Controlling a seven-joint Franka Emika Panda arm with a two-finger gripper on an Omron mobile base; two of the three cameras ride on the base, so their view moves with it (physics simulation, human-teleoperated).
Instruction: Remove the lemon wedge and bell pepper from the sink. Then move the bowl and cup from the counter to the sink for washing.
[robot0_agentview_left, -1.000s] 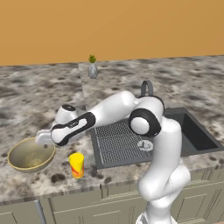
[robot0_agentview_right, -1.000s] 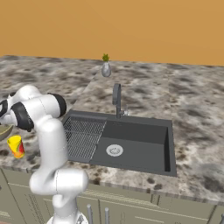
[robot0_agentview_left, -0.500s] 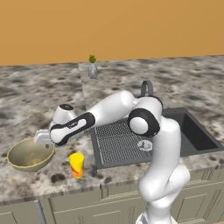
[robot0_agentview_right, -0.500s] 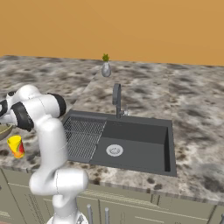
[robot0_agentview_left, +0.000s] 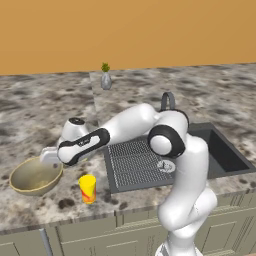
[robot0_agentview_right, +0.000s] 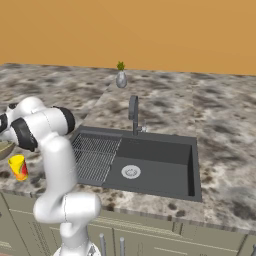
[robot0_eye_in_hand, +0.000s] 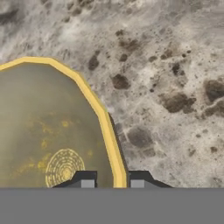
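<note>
My counter (robot0_agentview_left: 30, 107) looks like mottled polished stone. The bowl (robot0_agentview_left: 33, 176) seems matt, speckled ceramic; the cup (robot0_agentview_left: 88, 188) smooth plastic; the sink (robot0_agentview_right: 160, 170) dull dark grey.

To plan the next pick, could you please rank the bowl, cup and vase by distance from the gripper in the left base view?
1. bowl: its rim sits between the tips of the gripper.
2. cup: front counter, beside the bowl.
3. vase: far back, by the wall.
</note>
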